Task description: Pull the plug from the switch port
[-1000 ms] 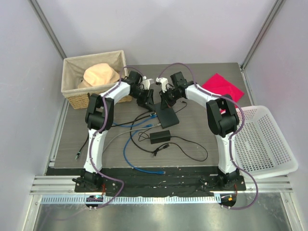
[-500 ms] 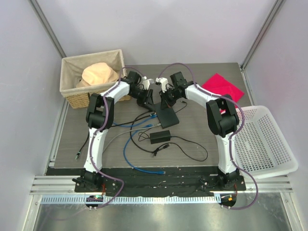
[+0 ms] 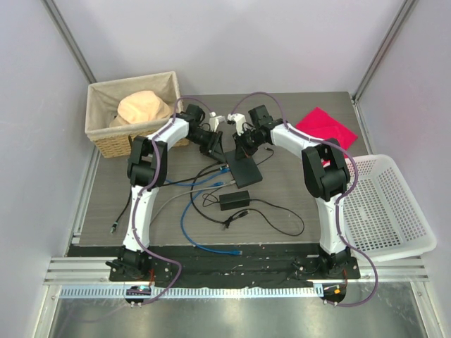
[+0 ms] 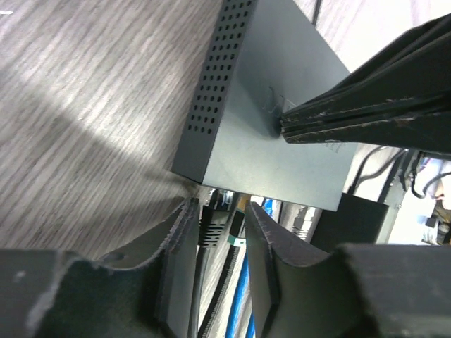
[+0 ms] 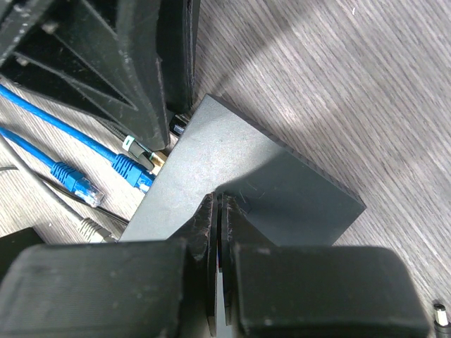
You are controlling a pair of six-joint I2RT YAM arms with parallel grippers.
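Observation:
The switch [image 3: 245,171] is a flat black box lying mid-table, with cables plugged into its left edge. In the left wrist view its vented side and top [image 4: 282,134] fill the upper frame. My left gripper [image 4: 220,208] is open, and its fingers stand narrowly on either side of a black ribbed plug [image 4: 211,225] and a teal-banded plug [image 4: 238,229] at the ports. It is too tight to tell whether they touch. My right gripper [image 5: 217,201] is shut, with its tips pressed on the switch's top [image 5: 232,169]. From above, the left gripper [image 3: 215,146] and right gripper [image 3: 239,148] meet over the switch's far end.
A wicker basket [image 3: 106,141] holding a beige hat stands back left, against the left arm. A red cloth [image 3: 325,127] lies back right and a white plastic basket [image 3: 384,204] at the right. A black adapter brick [image 3: 234,200] and loose blue cables [image 3: 189,222] lie nearer.
My left fingers have narrowed around the plugs. The wicker basket has shifted slightly left and back. The right gripper stays shut on the switch's top.

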